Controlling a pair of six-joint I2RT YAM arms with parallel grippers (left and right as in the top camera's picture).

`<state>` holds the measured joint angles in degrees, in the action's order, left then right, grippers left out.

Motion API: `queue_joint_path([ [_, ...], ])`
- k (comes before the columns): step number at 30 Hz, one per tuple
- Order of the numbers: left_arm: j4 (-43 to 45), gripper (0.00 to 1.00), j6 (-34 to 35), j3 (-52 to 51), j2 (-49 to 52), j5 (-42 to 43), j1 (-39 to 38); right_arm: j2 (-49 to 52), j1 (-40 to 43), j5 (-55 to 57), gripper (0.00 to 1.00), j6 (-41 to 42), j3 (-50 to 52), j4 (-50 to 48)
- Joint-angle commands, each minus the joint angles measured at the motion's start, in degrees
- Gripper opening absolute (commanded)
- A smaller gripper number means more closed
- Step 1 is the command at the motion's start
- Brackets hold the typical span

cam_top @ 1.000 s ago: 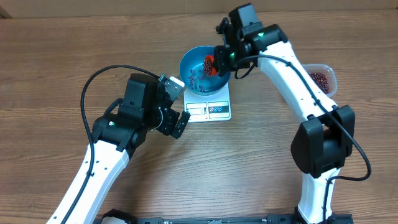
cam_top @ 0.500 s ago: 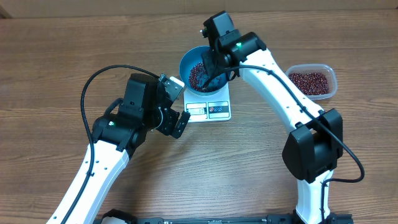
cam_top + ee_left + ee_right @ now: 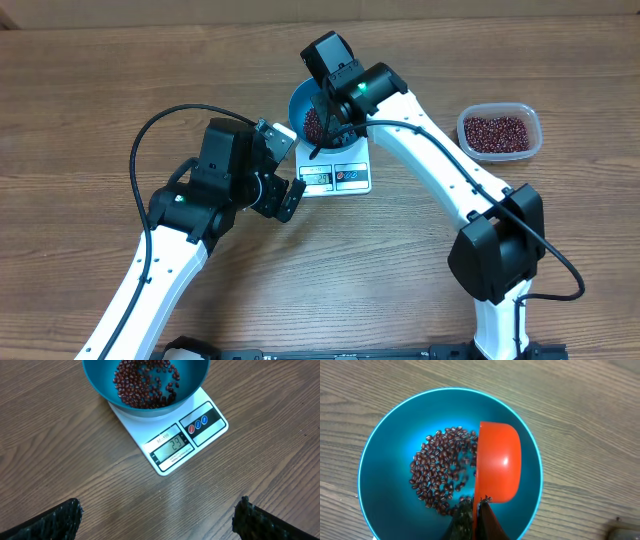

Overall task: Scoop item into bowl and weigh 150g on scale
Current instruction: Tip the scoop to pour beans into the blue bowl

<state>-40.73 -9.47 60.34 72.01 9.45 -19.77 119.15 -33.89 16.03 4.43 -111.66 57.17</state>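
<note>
Wooden table [image 3: 80, 120], weighing beans [image 3: 437, 467].
Wide open and empty, the left fingers [image 3: 289, 167] hang near the white scale [image 3: 150, 427] at the table's middle; on it sits the blue bowl [image 3: 385, 440] with beans inside; the right fingers [image 3: 470, 524] grip an orange scoop [image 3: 497, 462] tipped in the bowl; a bean tub [image 3: 498, 107] stands near the right edge.

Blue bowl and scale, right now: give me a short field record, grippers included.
bowl: round deep blue bowl sits on small white rectangular kitchen scale
contents: small dark red-brown beans cover part of the bottom
display: appears to read 29
scoop: orange plastic scoop tipped on its side over the bowl
right gripper: shut on the scoop's handle
left gripper: open, holding nothing, near the scale's display edge
supply: clear plastic tub of more beans, on robot's right
</note>
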Motion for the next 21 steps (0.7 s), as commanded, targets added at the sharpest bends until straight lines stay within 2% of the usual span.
queue_joint_path([
  [1,0.07,1.0,-1.25,-0.15,-0.44,0.61,0.24,-3.93,-0.24,1.38,0.04,-0.2,-2.12,-0.09],
  [7,0.04,1.0,-1.25,-0.15,-0.44,0.61,0.24,-7.28,1.22,-3.28,0.04,-0.2,-2.12,-0.37],
  [16,0.07,1.0,-1.25,-0.15,-0.44,0.63,0.24,-7.52,-0.09,0.37,0.04,-2.75,-2.1,1.4],
  [21,0.04,1.0,-1.25,-0.15,-0.44,0.63,0.24,-9.64,1.75,-6.03,0.04,-2.75,-2.12,1.25],
])
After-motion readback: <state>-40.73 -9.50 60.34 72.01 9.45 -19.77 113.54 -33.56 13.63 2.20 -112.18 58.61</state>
